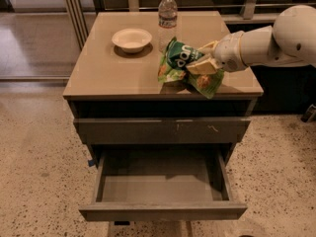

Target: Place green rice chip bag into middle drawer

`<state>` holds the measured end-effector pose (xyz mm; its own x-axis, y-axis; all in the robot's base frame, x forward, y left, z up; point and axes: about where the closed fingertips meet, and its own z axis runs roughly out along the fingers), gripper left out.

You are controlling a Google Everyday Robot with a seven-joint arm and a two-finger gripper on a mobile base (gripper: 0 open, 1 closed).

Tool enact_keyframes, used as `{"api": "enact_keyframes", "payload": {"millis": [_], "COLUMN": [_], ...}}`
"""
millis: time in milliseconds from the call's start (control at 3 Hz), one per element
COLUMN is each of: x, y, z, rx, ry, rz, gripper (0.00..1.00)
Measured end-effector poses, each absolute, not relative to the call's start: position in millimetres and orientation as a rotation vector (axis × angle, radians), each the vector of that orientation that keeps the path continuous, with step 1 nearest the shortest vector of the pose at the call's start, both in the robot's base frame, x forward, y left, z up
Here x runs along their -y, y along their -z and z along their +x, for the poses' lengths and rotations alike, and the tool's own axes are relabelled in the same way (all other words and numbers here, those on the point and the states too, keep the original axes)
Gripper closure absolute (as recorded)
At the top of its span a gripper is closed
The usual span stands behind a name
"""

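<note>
1. Drawer first, bottom centre of the frame: the middle drawer stands pulled well out toward the camera, its plain grey-brown front nearest us and its inside floor showing.
2. Speckled floor spreads on both sides of it, and a small scrap of blue tape shows at the drawer's left rear corner.
3. Just above, the upper drawer front is closed flush, with small pale scratch marks right of its centre.
4. Up onto the bench, and here's the action, right of centre near the front edge: the green rice chip bag, crumpled and glossy, dark and light green with white lettering.
5. The gripper is right on the bag's right side, and its tan fingers are closed on the bag, pinching its wrinkled upper part.
6. The bag's lower end hangs down at the bench top; whether it touches the surface, I cannot tell.
7. The white arm reaches in from the right edge of the frame.
8. Further back, a pale bowl sits left of centre, well apart from the bag.
9. A clear bottle stands upright just behind the bag, around the middle of the bench's depth.
</note>
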<state>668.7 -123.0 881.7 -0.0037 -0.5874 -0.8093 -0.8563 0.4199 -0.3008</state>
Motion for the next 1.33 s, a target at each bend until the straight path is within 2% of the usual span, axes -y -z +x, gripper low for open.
{"api": "enact_keyframes", "payload": {"millis": [667,1333], "x": [123.7,119.1], "y": [-930.0,-922.1], "z": [587.3,567.4], "rx": [-1.497,-1.493], "ry": [-0.512,-0.582], "rz": [-1.433,-1.499], "gripper": [1.00,1.00]}}
